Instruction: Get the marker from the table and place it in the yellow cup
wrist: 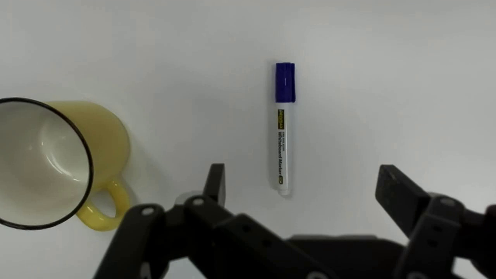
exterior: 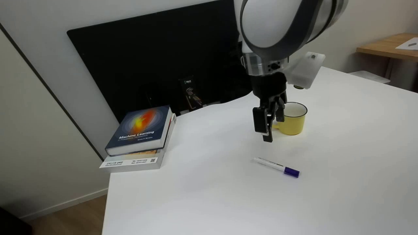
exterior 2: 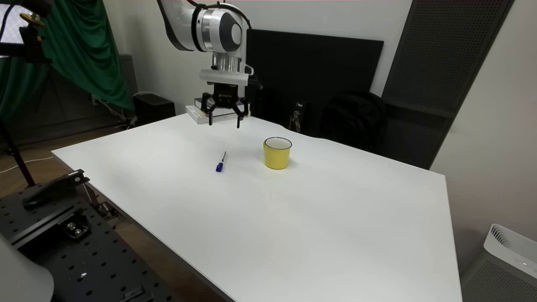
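Marker [wrist: 284,128]: laid flat on the white table [exterior 2: 319,226]; its purple cap [wrist: 285,82] is pointed away from the gripper [exterior 2: 224,123] in the wrist view.
Yellow cup [exterior: 293,122]: stood upright near the marker, its handle [wrist: 97,221] turned toward the gripper in the wrist view; in an exterior view it is partly covered by the gripper.
Book stack [exterior: 140,130]: set at the table's edge, well apart from marker and cup, topped by a "Machine Learning" volume.
Black panel [exterior: 156,58]: seen behind the table in both exterior views.
Marker from the fingers [wrist: 401,197]: framed between them in the wrist view, lying lower than the tips; the cup is seen outside that span.
Gripper: held above the table, its fingers spread wide apart.
Arm [exterior 2: 222,31]: extended over the table, its end pointed downward.
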